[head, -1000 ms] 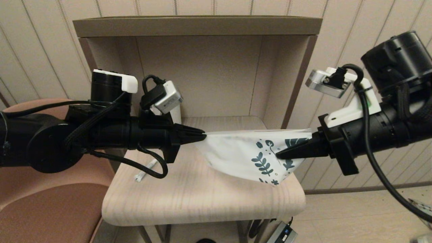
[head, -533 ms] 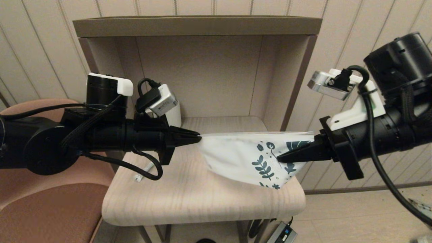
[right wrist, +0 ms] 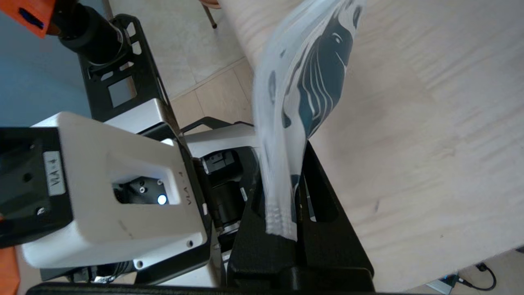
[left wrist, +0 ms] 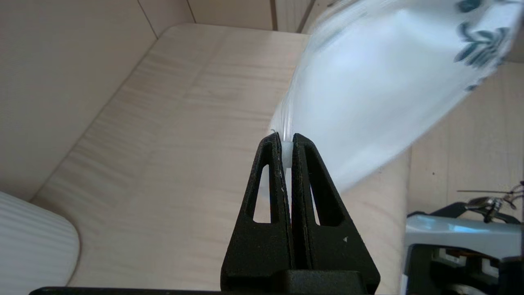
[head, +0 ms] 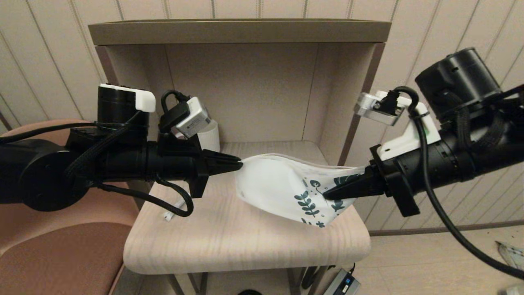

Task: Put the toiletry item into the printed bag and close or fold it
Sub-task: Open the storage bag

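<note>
Both arms reach level toward each other over the table. The left gripper (head: 239, 165) is pinched tight on the bag's (head: 270, 186) plain end, the right gripper (head: 326, 193) clamped on its printed end.

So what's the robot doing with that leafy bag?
It is holding the printed bag up above the small wooden table, one end in each hand. The left gripper is shut on the plain white end and the right gripper is shut on the leafy end. The bag's top edge bows upward between them. A small white tube lies on the table, under the left arm.
</note>
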You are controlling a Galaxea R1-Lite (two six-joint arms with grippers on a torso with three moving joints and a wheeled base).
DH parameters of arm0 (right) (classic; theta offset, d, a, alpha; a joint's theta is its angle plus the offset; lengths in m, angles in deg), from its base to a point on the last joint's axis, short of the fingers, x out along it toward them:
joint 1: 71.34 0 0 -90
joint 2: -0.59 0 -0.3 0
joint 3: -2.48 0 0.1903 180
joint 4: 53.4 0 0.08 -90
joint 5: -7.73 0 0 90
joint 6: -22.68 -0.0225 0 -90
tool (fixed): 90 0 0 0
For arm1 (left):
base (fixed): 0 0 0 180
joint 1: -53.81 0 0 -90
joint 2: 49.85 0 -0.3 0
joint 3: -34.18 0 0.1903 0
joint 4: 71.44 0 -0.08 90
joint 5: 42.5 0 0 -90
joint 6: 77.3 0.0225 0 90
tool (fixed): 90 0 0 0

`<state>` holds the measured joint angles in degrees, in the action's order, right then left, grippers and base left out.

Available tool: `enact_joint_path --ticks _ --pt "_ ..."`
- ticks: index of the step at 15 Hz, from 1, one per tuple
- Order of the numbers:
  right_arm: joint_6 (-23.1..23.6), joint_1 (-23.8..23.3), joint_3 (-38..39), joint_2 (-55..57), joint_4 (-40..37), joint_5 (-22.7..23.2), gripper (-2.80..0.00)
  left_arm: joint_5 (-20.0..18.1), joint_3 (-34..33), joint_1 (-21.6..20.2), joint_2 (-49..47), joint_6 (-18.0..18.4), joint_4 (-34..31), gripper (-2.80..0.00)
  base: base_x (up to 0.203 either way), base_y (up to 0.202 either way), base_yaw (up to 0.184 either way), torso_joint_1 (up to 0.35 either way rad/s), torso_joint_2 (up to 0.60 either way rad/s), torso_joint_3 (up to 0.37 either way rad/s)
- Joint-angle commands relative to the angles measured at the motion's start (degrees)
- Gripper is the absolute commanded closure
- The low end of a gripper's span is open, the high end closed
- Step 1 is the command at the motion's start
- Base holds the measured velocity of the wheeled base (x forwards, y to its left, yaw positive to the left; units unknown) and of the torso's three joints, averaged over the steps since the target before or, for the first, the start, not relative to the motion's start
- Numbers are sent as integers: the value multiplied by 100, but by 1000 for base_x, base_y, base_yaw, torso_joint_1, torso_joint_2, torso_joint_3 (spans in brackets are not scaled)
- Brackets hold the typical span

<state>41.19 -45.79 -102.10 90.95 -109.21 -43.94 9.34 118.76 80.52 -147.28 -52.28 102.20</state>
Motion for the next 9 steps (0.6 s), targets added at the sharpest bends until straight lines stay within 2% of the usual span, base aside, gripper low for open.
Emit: enact_joint_path --ticks 1,9 --pt "14 -2 -48 199 11 23 0 -28 -12 1 52 12 4 0 0 0 0 0 0 0" --pt "-6 -25 -60 323 229 24 0 -77 -48 54 171 -5 -14 0 0 0 0 0 0 0"
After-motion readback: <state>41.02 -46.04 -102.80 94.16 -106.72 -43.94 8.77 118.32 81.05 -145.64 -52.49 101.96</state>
